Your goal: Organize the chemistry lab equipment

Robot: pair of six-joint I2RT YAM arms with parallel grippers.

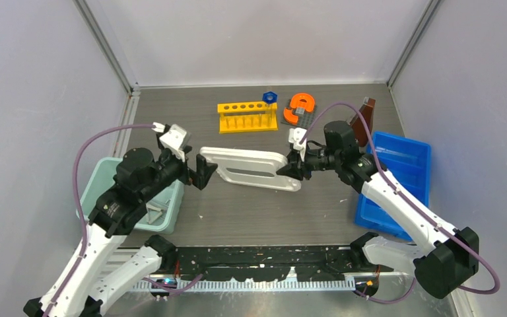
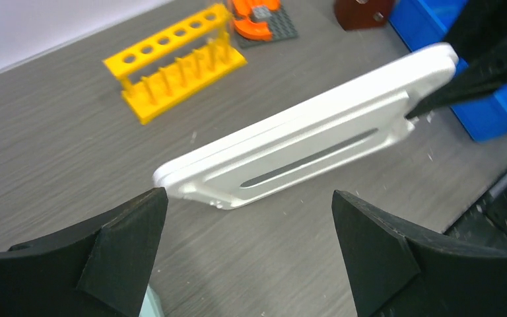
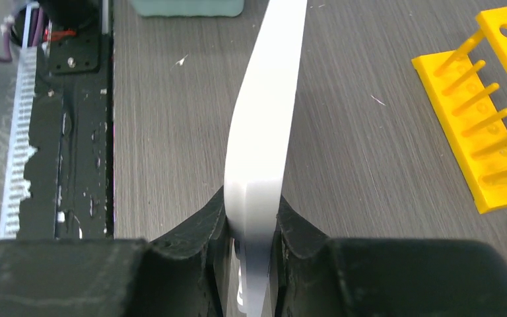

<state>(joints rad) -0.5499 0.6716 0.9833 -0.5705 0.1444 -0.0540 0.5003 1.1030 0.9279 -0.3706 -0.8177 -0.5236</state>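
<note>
A white flat plate with a long slot is held above the middle of the table. My right gripper is shut on its right end, pads on both faces. My left gripper is open and empty just short of the plate's left end. The plate also shows in the left wrist view. The yellow six-hole rack stands behind it, with the blue hexagonal piece beside it. The brown metronome stands at the back right. The white triangle lies in the teal bin.
A teal bin sits at the left under my left arm. A blue tray sits at the right under my right arm. The orange horseshoe piece on its grey base stands right of the rack. Walls close in the back and sides.
</note>
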